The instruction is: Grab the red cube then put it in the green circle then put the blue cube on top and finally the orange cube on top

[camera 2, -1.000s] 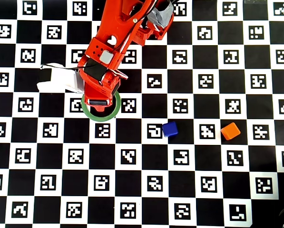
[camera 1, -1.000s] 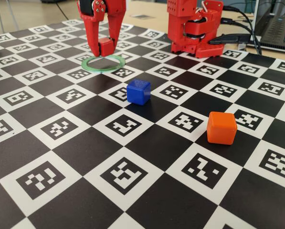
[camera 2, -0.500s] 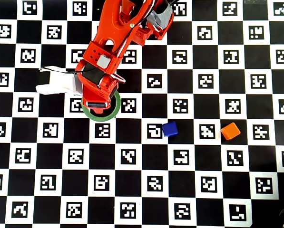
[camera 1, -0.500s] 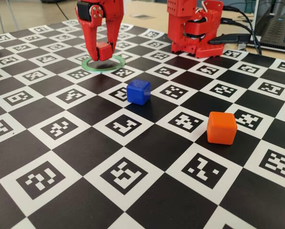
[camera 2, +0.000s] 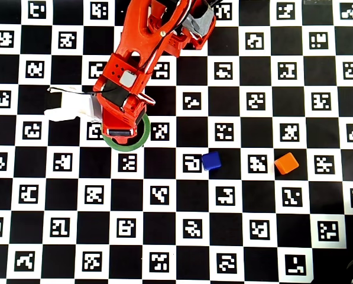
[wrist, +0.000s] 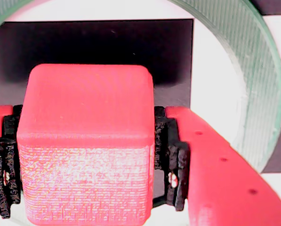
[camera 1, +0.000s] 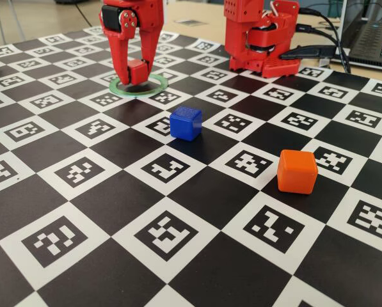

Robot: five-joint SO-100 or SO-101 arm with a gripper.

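Note:
The red cube (camera 1: 138, 69) is pinched between the fingers of my red gripper (camera 1: 137, 77), low inside the green circle (camera 1: 153, 84) at the far left of the board. In the wrist view the red cube (wrist: 86, 141) fills the space between the black pads (wrist: 171, 160), and the green circle (wrist: 258, 84) curves round it. Whether the cube touches the board I cannot tell. From overhead the gripper (camera 2: 122, 131) hides the cube above the green circle (camera 2: 142, 138). The blue cube (camera 1: 186, 123) (camera 2: 211, 160) and orange cube (camera 1: 297, 171) (camera 2: 287, 163) sit apart on the board.
The arm's red base (camera 1: 261, 35) stands at the back of the checkered marker board (camera 1: 178, 256). A laptop (camera 1: 370, 32) and cables lie at the back right. A white part (camera 2: 70, 106) sticks out left of the wrist in the overhead view.
The gripper has come down with the red cube, from above the green circle to low inside it, drifting slightly left in the fixed view. The blue and orange cubes have not moved.

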